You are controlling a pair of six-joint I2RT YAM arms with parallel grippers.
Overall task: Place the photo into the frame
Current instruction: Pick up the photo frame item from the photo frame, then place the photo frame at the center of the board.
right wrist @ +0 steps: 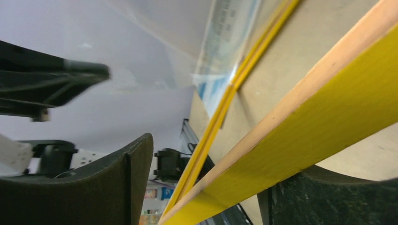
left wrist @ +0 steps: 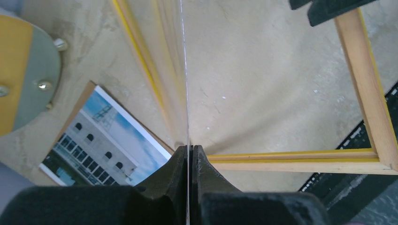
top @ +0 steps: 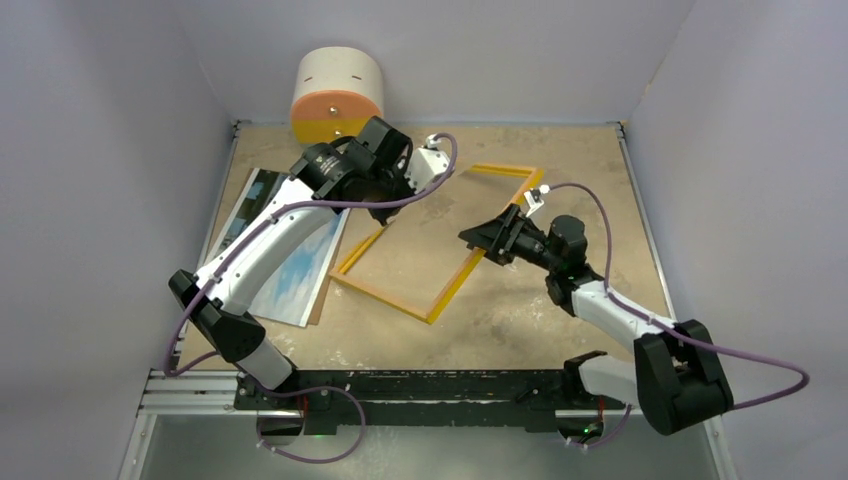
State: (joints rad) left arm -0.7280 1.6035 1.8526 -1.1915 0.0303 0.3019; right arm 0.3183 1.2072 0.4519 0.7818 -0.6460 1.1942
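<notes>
The frame (top: pixel 385 298) is tilted, its right side raised off the tan table, yellow at its edges and wood-coloured upward in the left wrist view (left wrist: pixel 300 159). The photo (top: pixel 290 275) lies face up at the left on a brown backing sheet (top: pixel 340 235), mostly under my left arm; it also shows in the left wrist view (left wrist: pixel 98 145). My left gripper (top: pixel 385 210) is above the frame's left rail, shut (left wrist: pixel 190 150) on a thin clear pane (left wrist: pixel 186 70) seen edge on. My right gripper (top: pixel 478 240) is open, its jaws (right wrist: pixel 220 154) astride the frame's right rail (right wrist: pixel 328 126).
A wood and orange cylinder (top: pixel 337 95) stands at the back left, also in the left wrist view (left wrist: pixel 23 75). White walls enclose the table on three sides. A black rail (top: pixel 430 385) with the arm bases runs along the near edge.
</notes>
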